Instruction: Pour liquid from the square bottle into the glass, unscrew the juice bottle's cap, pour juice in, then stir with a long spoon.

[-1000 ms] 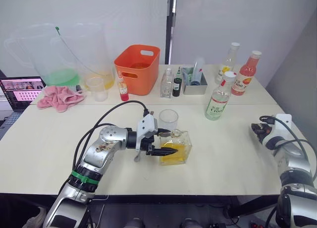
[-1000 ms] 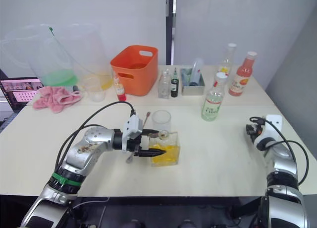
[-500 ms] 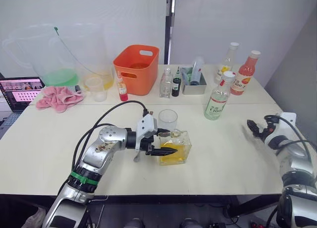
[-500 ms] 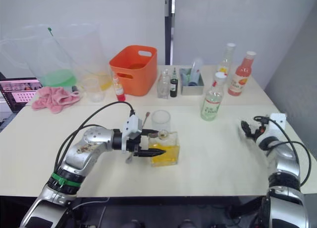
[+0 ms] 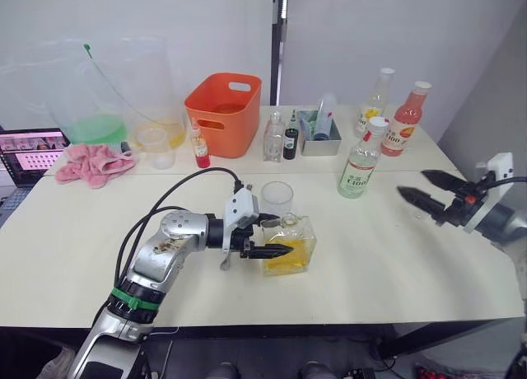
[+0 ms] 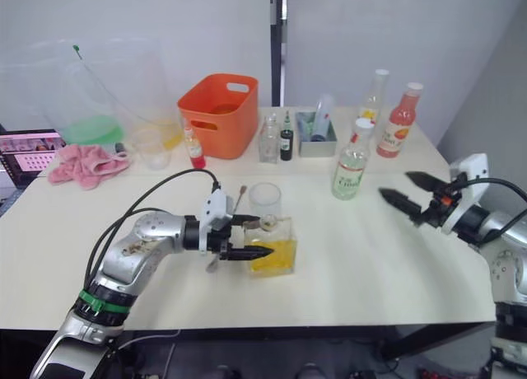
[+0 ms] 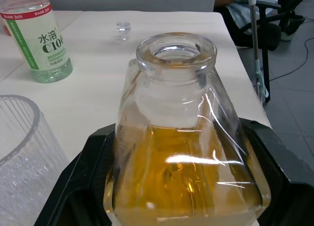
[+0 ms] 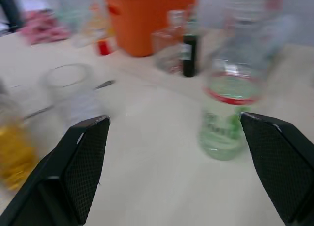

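Note:
The square bottle (image 5: pixel 290 245), uncapped and half full of amber liquid, stands upright on the table. My left gripper (image 5: pixel 282 236) is shut on it, a black finger on each side (image 7: pixel 78 186). The ribbed empty glass (image 5: pixel 278 199) stands just behind the bottle. The long spoon (image 6: pixel 240 199) lies under my left wrist. Right of the glass is a green-labelled bottle (image 5: pixel 360 161) with a white cap. Pink (image 5: pixel 406 120) and yellow (image 5: pixel 375 93) capped bottles stand behind it; which is the juice bottle I cannot tell. My right gripper (image 5: pixel 411 182) hovers open, right of the green-labelled bottle (image 8: pixel 228 103), pointing at it.
An orange basket (image 5: pixel 225 107), small bottles (image 5: pixel 276 140) and a metal tray (image 5: pixel 321 140) line the back. Large clear pitchers (image 5: pixel 99 99), a pink cloth (image 5: pixel 95 161) and a laptop (image 5: pixel 29 148) are at the back left. A small glass stopper (image 7: pixel 123 28) lies on the table.
My right arm has lifted from the table's right edge and swung in toward the middle, and its gripper has opened. The left gripper and the square bottle have stayed put.

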You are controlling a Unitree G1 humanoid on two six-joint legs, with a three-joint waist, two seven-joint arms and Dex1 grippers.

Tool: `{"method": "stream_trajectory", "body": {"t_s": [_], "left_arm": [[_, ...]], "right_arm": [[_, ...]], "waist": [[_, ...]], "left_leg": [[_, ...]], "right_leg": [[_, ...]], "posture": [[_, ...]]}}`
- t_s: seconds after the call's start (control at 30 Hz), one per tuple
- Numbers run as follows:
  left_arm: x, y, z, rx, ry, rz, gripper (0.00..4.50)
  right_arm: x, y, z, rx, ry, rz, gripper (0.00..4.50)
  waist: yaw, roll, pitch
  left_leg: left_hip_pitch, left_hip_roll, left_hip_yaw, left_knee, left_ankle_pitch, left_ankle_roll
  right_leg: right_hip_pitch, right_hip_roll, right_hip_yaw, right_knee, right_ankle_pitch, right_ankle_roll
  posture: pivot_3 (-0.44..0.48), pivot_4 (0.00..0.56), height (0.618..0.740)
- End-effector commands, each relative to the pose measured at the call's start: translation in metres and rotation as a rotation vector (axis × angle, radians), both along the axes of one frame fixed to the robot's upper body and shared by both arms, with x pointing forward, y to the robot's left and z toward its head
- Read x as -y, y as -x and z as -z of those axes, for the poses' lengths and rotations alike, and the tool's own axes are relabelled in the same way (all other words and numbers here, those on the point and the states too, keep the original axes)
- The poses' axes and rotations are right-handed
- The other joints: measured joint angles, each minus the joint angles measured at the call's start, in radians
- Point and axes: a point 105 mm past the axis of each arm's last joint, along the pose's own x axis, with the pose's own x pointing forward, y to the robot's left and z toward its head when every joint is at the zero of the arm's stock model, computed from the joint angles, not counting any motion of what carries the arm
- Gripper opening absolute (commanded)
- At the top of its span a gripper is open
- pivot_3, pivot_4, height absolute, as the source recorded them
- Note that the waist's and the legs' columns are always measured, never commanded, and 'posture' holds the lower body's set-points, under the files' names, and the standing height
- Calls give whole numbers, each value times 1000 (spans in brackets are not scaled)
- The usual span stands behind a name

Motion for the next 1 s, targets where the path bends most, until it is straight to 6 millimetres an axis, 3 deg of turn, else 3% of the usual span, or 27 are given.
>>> {"method": "stream_trajectory", "body": {"t_s": [0.03,0.23,0.37,0.53,0.7,0.83,1.0], "left_arm": [[-6,12,-14,19,32,-11,2785],[-24,24,-22,25,52,-120,2785],[-45,32,-28,23,26,-198,2785],[-82,35,-42,66,-39,-337,2785],[-108,16,-72,173,-63,-499,2785],[-120,-14,-93,329,-51,-665,2785],[-111,-52,-104,414,-59,-739,2785]], "right_arm": [[-36,21,-7,-10,17,-198,4471],[-63,27,6,-55,78,-336,4471],[-64,23,22,-100,189,-384,4471],[-69,16,23,-95,170,-438,4471],[-74,4,27,-78,207,-452,4471],[-77,3,26,-64,196,-455,4471],[-78,4,29,-58,210,-435,4471]], "waist": [[1,0,0],[11,-2,2],[9,-2,3],[7,-2,7],[14,-3,8],[33,-5,10],[38,-7,11]], "left_leg": [[0,0,0,0,0,0],[-1,0,0,0,0,0],[-1,0,0,0,0,0],[-1,1,0,0,0,0],[-2,1,0,0,0,0],[-3,1,0,0,0,-1],[-4,0,-1,0,0,-1]], "right_leg": [[0,0,0,-1,0,0],[0,0,0,-2,0,0],[-1,0,0,-2,0,0],[-2,1,0,-1,0,0],[-2,1,0,-2,0,-1],[-2,1,-1,-3,1,-1],[-4,1,-1,-3,1,-1]], "posture": [[0,150,740],[0,150,740],[0,150,740],[0,150,740],[0,150,740],[0,150,740],[0,150,740]]}}
